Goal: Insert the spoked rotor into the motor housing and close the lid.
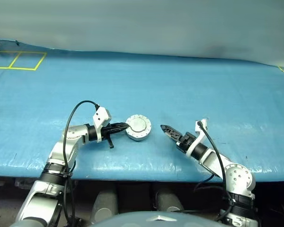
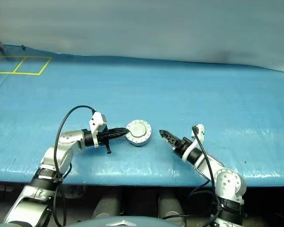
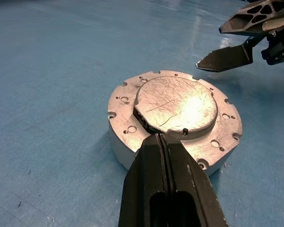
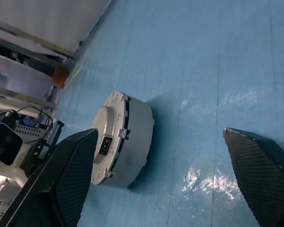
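here a wrinkled blue sheet covers the worktop (image 1: 189, 90), yellow tape lines at its far corners, a pale wall behind. one squat round silver motor housing (image 1: 138, 133) sits near the front edge, its toothed silvery lid (image 1: 138, 125) on top. two grippers: left gripper (image 1: 124, 126), jaws shut, touches the housing; right gripper (image 1: 164, 128), jaws wide, nearby.

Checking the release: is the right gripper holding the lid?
No: the right gripper stands open and apart from the lid, which sits on the motor housing.

head pair: high, forward-down | wrist cams: close, both on motor housing (image 3: 175, 118)
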You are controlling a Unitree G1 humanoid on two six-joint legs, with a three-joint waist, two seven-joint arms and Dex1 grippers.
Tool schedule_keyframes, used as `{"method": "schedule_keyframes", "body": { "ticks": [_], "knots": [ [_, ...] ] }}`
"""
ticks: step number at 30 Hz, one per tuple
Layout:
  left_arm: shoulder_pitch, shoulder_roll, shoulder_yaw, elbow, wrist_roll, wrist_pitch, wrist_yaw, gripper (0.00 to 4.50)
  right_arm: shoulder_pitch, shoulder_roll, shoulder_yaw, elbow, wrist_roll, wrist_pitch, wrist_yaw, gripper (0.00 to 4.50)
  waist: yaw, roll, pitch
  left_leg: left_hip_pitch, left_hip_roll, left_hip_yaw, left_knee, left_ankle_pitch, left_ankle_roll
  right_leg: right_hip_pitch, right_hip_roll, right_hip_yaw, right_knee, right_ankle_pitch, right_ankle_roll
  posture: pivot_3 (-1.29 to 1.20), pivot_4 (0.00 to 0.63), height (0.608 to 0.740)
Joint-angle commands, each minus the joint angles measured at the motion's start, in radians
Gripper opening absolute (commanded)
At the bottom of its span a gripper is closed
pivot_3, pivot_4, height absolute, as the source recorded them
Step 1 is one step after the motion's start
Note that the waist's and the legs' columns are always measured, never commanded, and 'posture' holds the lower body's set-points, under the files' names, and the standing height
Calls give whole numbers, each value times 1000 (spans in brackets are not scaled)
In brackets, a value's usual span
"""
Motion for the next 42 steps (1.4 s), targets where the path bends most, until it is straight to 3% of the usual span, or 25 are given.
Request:
{"method": "schedule_keyframes", "body": {
  "ticks": [1,13,25,28,32,41,42],
  "knots": [
    [9,-5,-15,-13,10,-1,-6,0,0,37,12,24,54,23,-29,4460,-3,0,0,0,0,0,0,0,0,0,0,0,0,0,0,0,150,740],
    [19,-3,-10,-28,12,0,0,0,-66,113,136,105,26,-19,-23,4460,-6,1,-1,0,0,0,0,0,0,0,0,-1,-1,0,0,0,150,740],
    [32,-4,-9,-39,14,0,5,0,-82,134,61,133,108,-52,-53,4460,-6,1,-1,0,0,0,0,0,0,0,0,-1,-1,0,0,0,150,740],
    [28,-5,-11,-34,16,-2,4,0,-76,133,55,133,114,-54,-65,3905,-6,1,0,-1,0,0,-1,0,0,-1,0,-1,-1,0,0,0,150,740],
    [26,-4,-12,-33,18,-2,3,0,-70,114,84,117,86,-49,-65,2630,-6,1,0,-1,0,0,-1,0,0,-1,0,-1,-1,0,0,0,150,740],
    [30,1,-8,-33,19,-2,3,0,-70,104,113,125,71,-53,-58,2630,-6,1,0,-1,0,0,-1,0,0,-1,0,-1,-1,0,0,0,150,740],
    [32,1,-8,-35,18,-1,3,0,-72,108,109,133,69,-56,-68,2455,-6,1,0,-1,0,0,-1,0,0,-1,0,-1,-1,0,0,0,150,740]
  ]
}}
